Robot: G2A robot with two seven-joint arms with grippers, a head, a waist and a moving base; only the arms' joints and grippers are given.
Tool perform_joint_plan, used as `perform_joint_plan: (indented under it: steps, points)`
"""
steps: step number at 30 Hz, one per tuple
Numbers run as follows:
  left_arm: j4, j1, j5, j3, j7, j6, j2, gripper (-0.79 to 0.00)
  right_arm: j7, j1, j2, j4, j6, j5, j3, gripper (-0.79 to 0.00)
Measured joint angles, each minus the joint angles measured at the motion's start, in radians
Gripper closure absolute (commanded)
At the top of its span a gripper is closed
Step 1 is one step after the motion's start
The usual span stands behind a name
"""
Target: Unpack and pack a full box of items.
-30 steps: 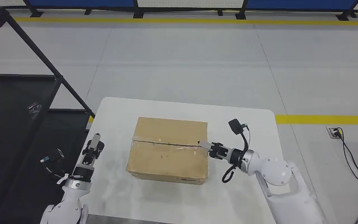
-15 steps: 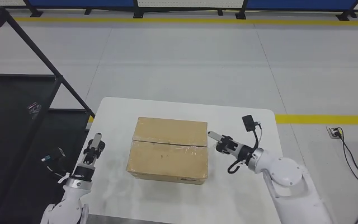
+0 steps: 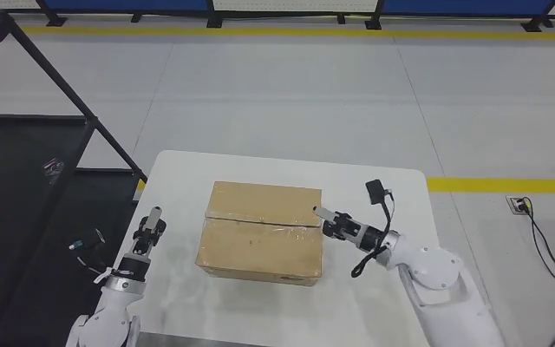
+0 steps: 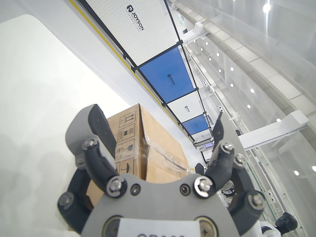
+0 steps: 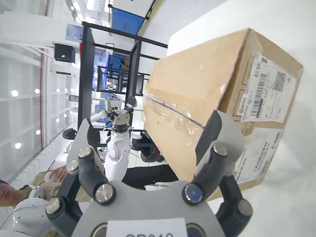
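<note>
The left jaws are spread wide and empty near the bench left edge, apart from the box. The right jaws are spread wide and empty at the box's right end by the taped seam; contact cannot be determined. The box stands closed at bench centre, contents hidden. Since the previous frame, the right jaws have shifted closer to the box.

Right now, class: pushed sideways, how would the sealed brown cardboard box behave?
The brown cardboard box sits wide and low, so it would probably slide rather than tip. Its clear tape covers the top seam, so the flaps likely stay shut.
</note>
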Motion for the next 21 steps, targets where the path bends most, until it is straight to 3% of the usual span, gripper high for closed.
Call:
perform_joint_plan:
  steps: [7, 21]
  points:
    - [0.003, -0.005, 0.001, 0.003, -0.001, 0.005, 0.001, -0.785, 0.051, 0.062, 0.002, 0.058, 0.105, -0.026, -0.041, -0.785]
    - [0.014, -0.015, 0.007, 0.014, 0.009, 0.01, 0.003, -0.785, 0.064, 0.076, 0.011, 0.09, 0.111, 0.0, -0.051, -0.785]
